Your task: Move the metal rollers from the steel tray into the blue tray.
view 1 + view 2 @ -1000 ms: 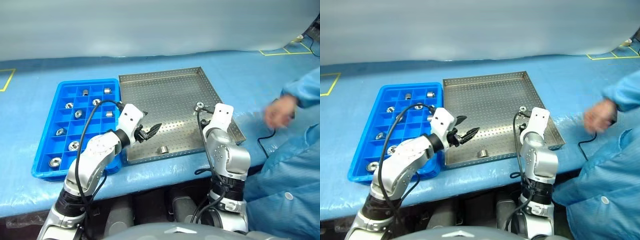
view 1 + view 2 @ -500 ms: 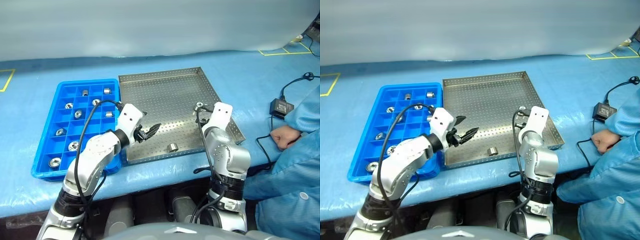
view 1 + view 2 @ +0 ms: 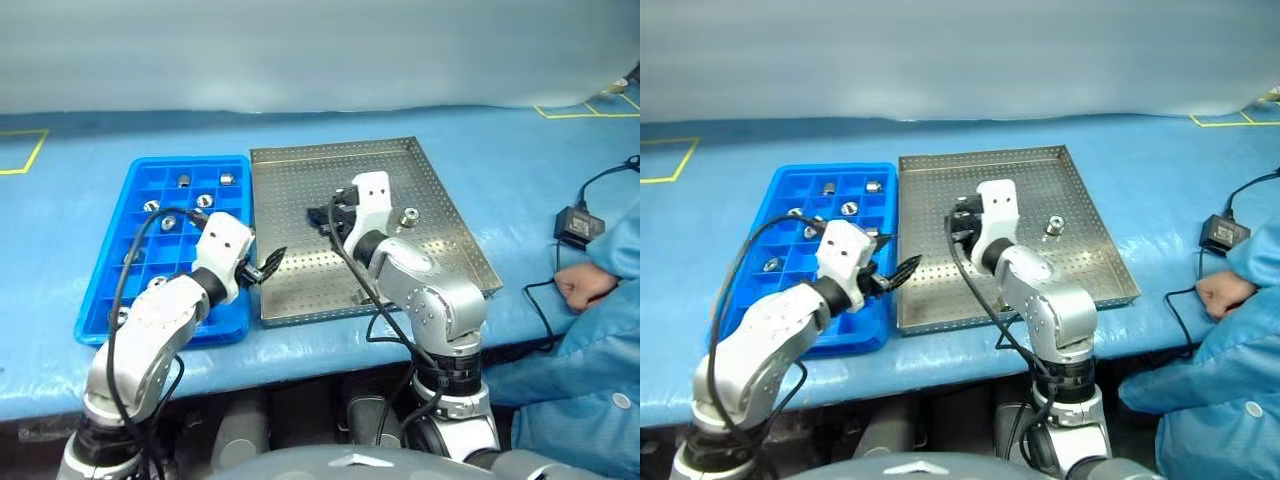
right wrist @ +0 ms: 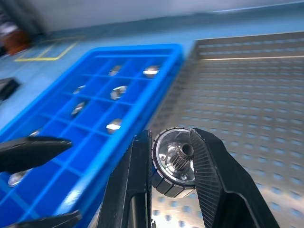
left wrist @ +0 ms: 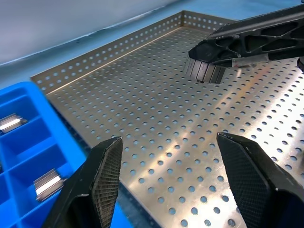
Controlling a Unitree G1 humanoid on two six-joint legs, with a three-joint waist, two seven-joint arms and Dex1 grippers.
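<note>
Held roller: a small shiny silver ring-like metal roller with a toothed central hole [image 4: 173,162] is clamped between the two black fingers of the right tool [image 4: 172,164], lifted above the perforated floor, hole facing back along the fingers.
Remaining rollers: two more silver rollers stand on the floor of the large silver-grey perforated steel tray [image 3: 440,190], one right of the right tool and apart from it, the other near the front rim, partly hidden by the right arm.
Destination: the bright blue plastic tray with square compartments [image 3: 108,276] lies just beside the steel tray, on its left; several compartments already hold rollers [image 3: 849,208].
Key relation: the blue tray lies left of the held roller, across the steel tray's left rim; I judge the carry must run leftward, and the right arm is the one loaded.
Left tool: the left tool [image 5: 173,166] hovers over the near left part of the steel tray, fingers apart and empty, near the blue tray's right wall.
Counter: blue-covered counter [image 3: 320,125] carries both trays.
Bystander: a person's hand [image 3: 581,290] rests at the near right counter edge, beside a black adapter [image 3: 575,225].
</note>
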